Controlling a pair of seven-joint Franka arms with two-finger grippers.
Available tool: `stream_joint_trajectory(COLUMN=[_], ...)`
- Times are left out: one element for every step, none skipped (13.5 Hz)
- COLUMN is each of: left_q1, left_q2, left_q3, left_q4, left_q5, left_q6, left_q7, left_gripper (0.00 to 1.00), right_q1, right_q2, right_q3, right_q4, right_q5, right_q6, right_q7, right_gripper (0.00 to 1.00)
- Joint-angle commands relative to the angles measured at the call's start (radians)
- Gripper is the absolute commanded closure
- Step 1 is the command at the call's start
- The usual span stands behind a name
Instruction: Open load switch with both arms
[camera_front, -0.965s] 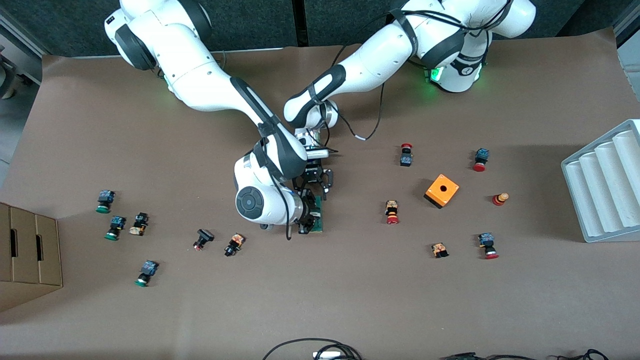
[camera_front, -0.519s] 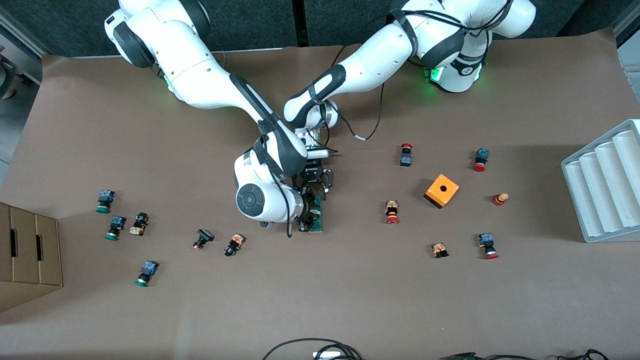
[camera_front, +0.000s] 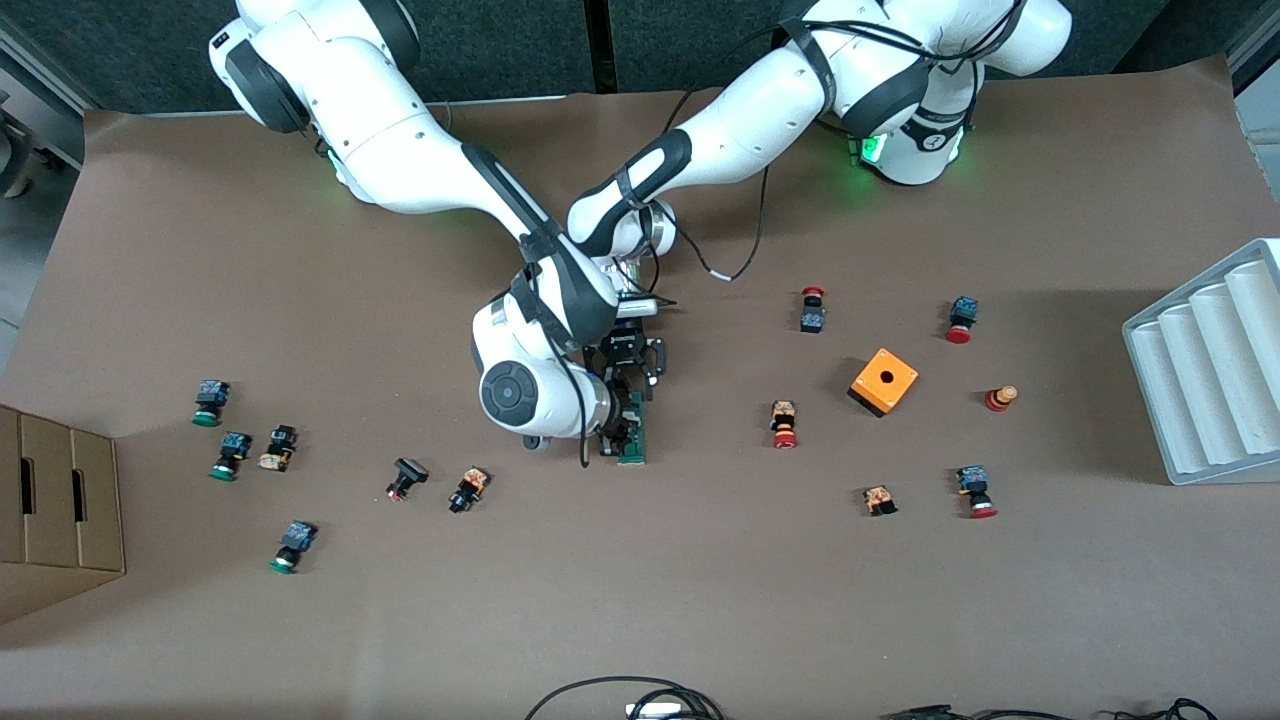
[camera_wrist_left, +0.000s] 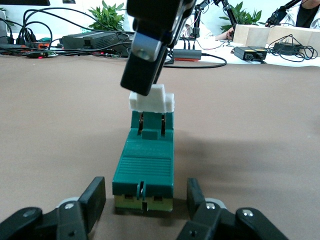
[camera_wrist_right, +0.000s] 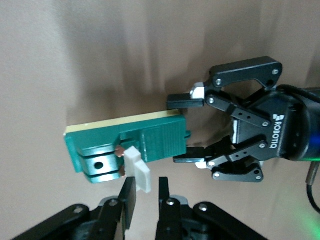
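Both arms meet near the middle of the brown worktop (camera_front: 700, 600), where the load switch (camera_front: 634, 432) lies flat, a narrow dark-green block with a pale yellow underside. It sits roughly midway between the two ends of the worktop, nearer the front camera than the arms' elbows.

The left tool (camera_wrist_left: 145, 207) is down at the end of the switch that points away from the front camera. Its fingers (camera_wrist_left: 95, 197) stand on either side of that end, set widely with wide gaps showing, so it brackets the block; whether it actually presses on it I cannot tell.

The right tool (camera_wrist_right: 143, 192) hangs over the other end of the switch, its fingers drawn in close around the small white tab (camera_wrist_right: 138, 172). In the left wrist view the same tool comes down from above onto the white tab (camera_wrist_left: 151, 100), which sits raised above the green body on two thin brown metal strips.

Scattered around are small push buttons: green-capped ones (camera_front: 209, 402) toward the right arm's end, red-capped ones (camera_front: 784, 424) toward the left arm's end. An orange box (camera_front: 883, 381) with a round hole stands among the red ones. A grey ribbed tray (camera_front: 1205, 365) lies at the left arm's end, and a cardboard box (camera_front: 55, 505) at the right arm's end.
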Motion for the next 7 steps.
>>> stream_joint_trajectory(left_q1=[-0.012,-0.012,-0.011,-0.011,-0.011,-0.011,-0.012], left_q2=[0.006,0.006,0.006,0.006,0.006,0.006,0.006], left_q3=[0.005,0.005,0.005,0.005,0.005,0.005,0.005], left_q4=[0.008,0.008,0.009,0.009,0.009,0.009,0.009], left_q5=[0.004,0.004,0.004,0.004,0.004,0.004,0.004], left_q6=[-0.003,-0.006,-0.006,-0.006,-0.006,-0.006,-0.006], left_q7=[-0.007,-0.007,-0.007,-0.007,-0.007,-0.007,-0.007], left_gripper=[0.26,0.26,0.26,0.26,0.26,0.26,0.26], right_q1=[-0.003,-0.001,-0.001,-0.001,-0.001,-0.001,0.000], right_q2=[-0.033,-0.033,-0.033,-0.033,-0.033,-0.031,-0.030], right_q3=[0.013,0.013,0.013,0.013,0.013,0.013,0.013], right_q4=[-0.055,-0.058,-0.059,-0.062,-0.070,-0.073,-0.076], right_q5=[-0.024,-0.024,-0.030,-0.041,-0.041,-0.043,-0.043], right_q6=[0.000,0.001,0.003,0.003,0.007,0.016,0.023], right_q7=[0.000,0.000,0.000,0.000,0.000,0.000,0.000], right_gripper=[0.75,0.75,0.75,0.75,0.75,0.75,0.75])
